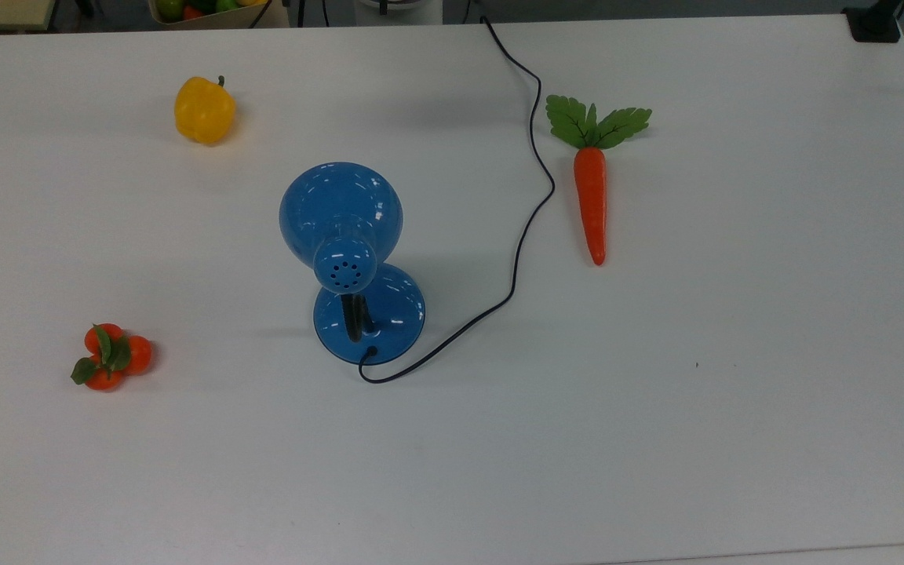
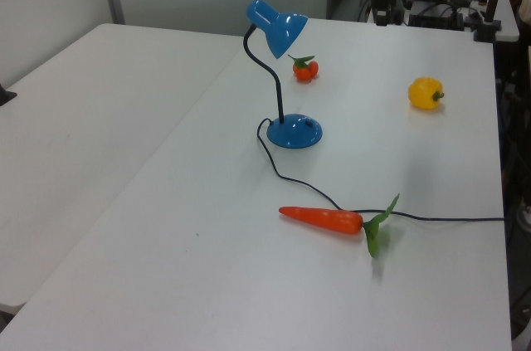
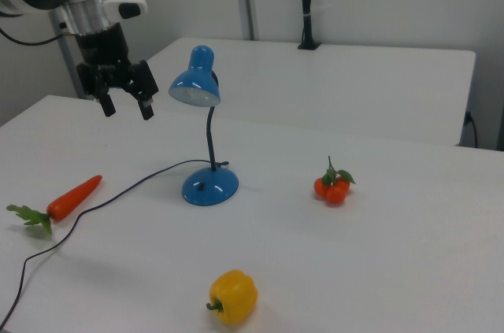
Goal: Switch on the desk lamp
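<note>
The desk lamp (image 1: 342, 216) is glossy blue with a dome shade, a vented cap, a black neck and a round base (image 1: 389, 322). It stands near the table's middle, and its shade looks unlit. It also appears in the left view (image 2: 278, 27) and the right view (image 3: 197, 85). A thin black cord (image 1: 526, 227) runs from the base off the table's far edge. My gripper (image 3: 126, 109) hangs open in the air at the right view's left, level with the shade and apart from it, holding nothing.
A toy carrot (image 1: 592, 192) lies beside the cord. A yellow pepper (image 1: 203, 110) sits at the top view's upper left, and a cluster of small tomatoes (image 1: 111, 357) at its lower left. A second table (image 3: 331, 81) adjoins behind.
</note>
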Controlling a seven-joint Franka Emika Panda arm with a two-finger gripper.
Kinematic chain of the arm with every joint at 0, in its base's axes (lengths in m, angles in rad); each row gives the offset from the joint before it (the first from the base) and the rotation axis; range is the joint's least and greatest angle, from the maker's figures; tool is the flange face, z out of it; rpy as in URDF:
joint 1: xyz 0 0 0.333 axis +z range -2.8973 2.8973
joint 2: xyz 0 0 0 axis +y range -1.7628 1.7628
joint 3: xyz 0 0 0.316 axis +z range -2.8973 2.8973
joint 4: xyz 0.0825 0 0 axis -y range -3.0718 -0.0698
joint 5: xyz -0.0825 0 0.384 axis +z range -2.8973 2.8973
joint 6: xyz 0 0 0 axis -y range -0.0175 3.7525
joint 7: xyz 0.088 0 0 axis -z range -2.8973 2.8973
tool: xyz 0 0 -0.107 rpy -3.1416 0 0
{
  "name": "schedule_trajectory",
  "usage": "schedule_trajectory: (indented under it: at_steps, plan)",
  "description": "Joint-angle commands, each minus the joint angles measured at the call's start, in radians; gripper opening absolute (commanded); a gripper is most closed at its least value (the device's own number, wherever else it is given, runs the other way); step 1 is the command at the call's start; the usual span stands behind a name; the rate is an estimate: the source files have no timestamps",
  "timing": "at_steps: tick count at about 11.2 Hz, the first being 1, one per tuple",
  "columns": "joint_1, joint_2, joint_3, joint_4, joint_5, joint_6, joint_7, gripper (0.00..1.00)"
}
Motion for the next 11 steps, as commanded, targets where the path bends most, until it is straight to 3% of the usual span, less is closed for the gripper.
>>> schedule_trajectory:
  at_steps: [1,10,11]
  plan:
    - [0.006,-0.008,-0.003,-0.01,0.015,-0.017,0.007,1.0]
    - [0.006,-0.005,-0.004,-0.01,0.015,-0.02,0.002,1.0]
    - [0.006,-0.005,-0.004,-0.01,0.015,-0.019,0.001,0.94]
